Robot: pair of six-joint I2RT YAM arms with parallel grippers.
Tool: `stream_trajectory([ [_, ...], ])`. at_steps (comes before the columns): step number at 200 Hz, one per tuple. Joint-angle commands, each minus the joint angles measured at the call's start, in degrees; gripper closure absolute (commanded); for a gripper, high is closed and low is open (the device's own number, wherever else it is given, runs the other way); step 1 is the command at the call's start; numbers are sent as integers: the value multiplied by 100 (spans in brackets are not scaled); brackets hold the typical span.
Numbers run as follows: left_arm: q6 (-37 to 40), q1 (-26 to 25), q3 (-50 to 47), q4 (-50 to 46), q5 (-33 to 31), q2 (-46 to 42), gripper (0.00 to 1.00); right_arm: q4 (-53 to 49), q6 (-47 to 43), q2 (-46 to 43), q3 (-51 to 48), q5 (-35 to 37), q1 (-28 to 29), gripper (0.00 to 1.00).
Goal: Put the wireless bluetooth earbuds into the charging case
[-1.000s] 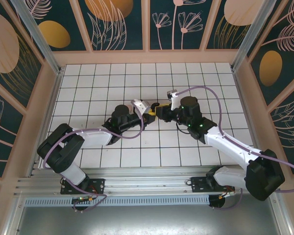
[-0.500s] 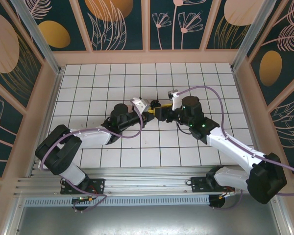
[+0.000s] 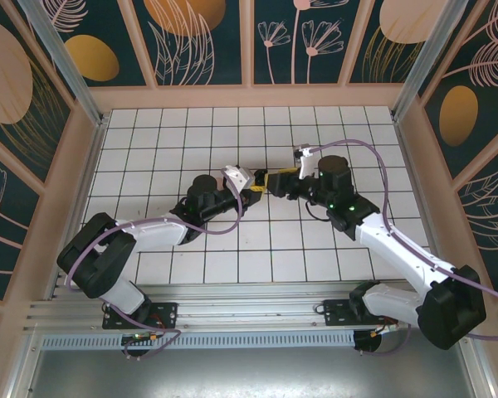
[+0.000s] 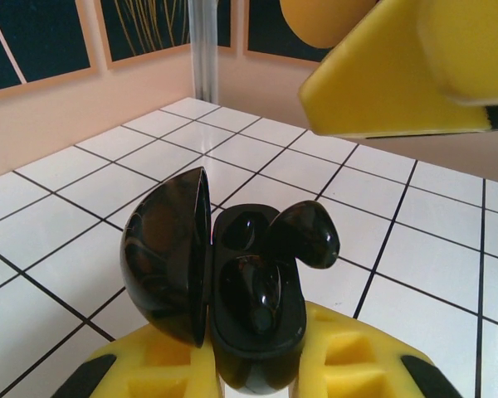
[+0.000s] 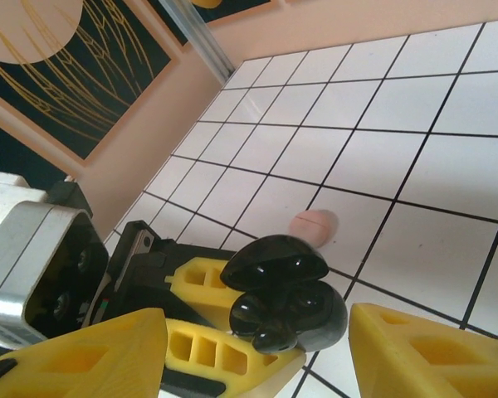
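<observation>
Now we see the right gripper [image 3: 276, 180] drawing back from the meeting point, jaws spread and empty, while the left gripper [image 3: 252, 195] stays clamped on the open charging case [image 4: 232, 290], and one pale-pink charging case lies on the tiles [image 5: 423, 249] just beyond, likely our next pickup.

— Finding any room around the charging case [image 4: 249, 332]?
— Slipping in from above only, between the lid [image 4: 168, 253] standing open on the left and one yellow finger [image 4: 398, 75] of the wide-spread right gripper [image 3: 275, 180] hanging over the right.
— Hitting anything lower down?
— Meeting the left gripper [image 3: 254, 191] clamping the case from beneath, plus a black rounded piece [image 4: 303, 235] sticking up at the rim. Passing freely over the tiled table [image 3: 191, 133] beyond, skirting just a pale-pink charging case lying there.
</observation>
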Motion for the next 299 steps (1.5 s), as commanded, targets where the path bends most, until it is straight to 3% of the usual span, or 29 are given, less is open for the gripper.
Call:
stream_trajectory([
  [1,115,3,99,-19,-33,-187,91,-125,140,-61,186,-141,-196,40],
  [86,186,-1,99,-94,-29,-216,91,-451,387,161,220,-335,-424,40],
  [197,202,-1,123,-133,-24,-217,91,-428,225,554,394,-730,-193,40],
  [299,203,-1,101,-125,-37,-287,91,-677,189,501,334,-322,-211,44],
])
